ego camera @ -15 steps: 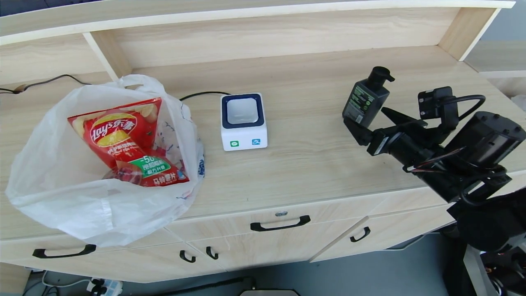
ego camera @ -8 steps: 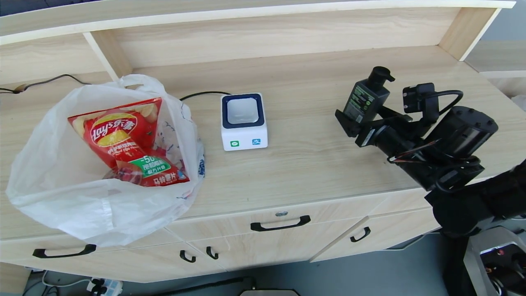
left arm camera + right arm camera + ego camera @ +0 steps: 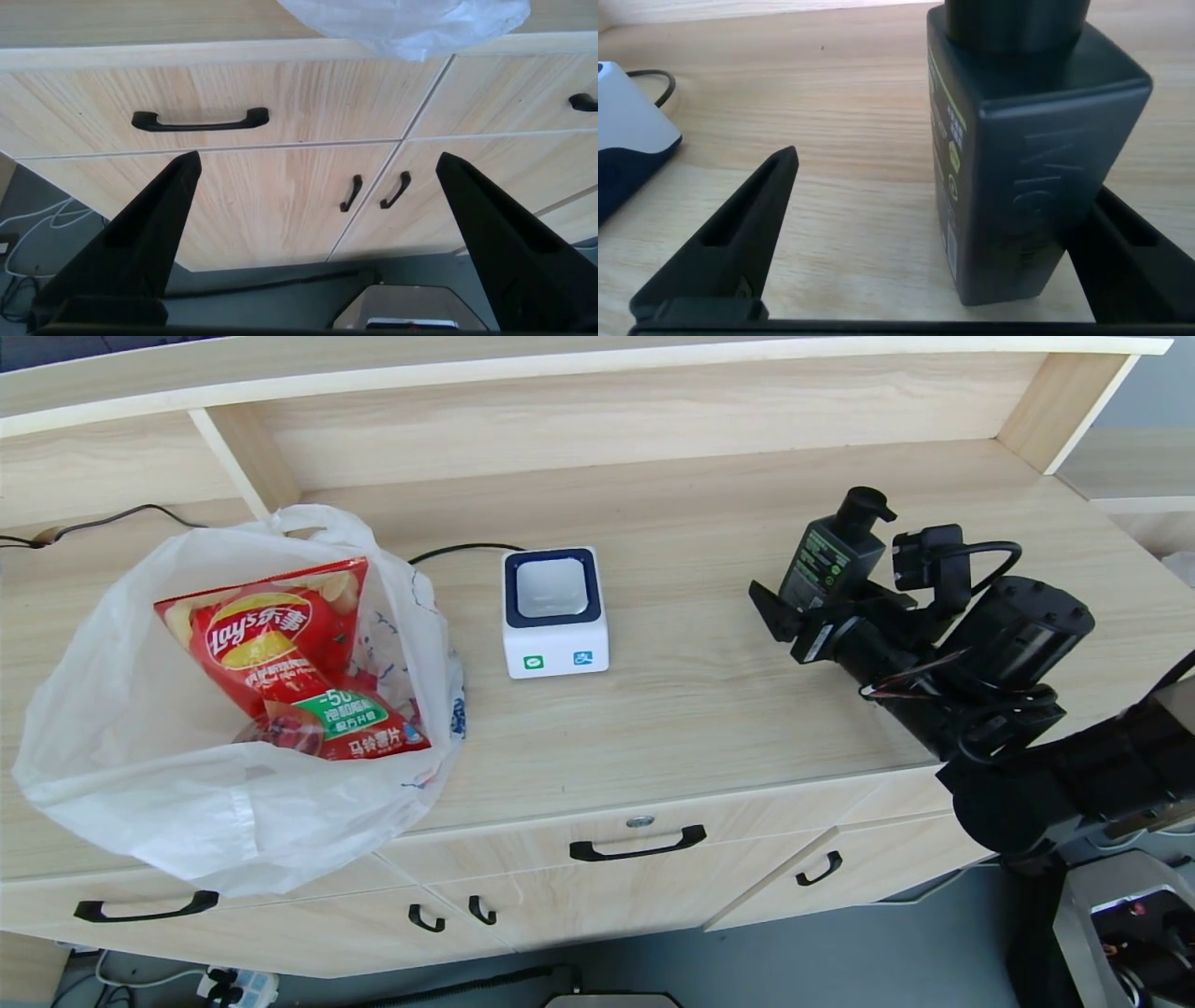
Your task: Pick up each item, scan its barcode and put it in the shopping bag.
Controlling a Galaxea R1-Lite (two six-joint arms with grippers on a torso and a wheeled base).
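Right gripper fingers spread, flanking but not pinching the upright dark square pump bottle on the pale wooden worktop; left gripper fingers splayed before drawer fronts. Already bagged: red crisp packet in white plastic shopping bag. Left, seemingly: grip bottle, pass white-and-navy cube scanner, bag.

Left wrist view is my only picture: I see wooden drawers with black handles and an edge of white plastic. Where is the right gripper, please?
Observer: The right gripper is at the dark pump bottle, jaws open, one finger on each side.
Operator: Is the bottle standing?
Observer: Yes, upright on the light wooden counter.
Operator: And what is inside the bag?
Observer: The white plastic shopping bag holds a red crisp packet.
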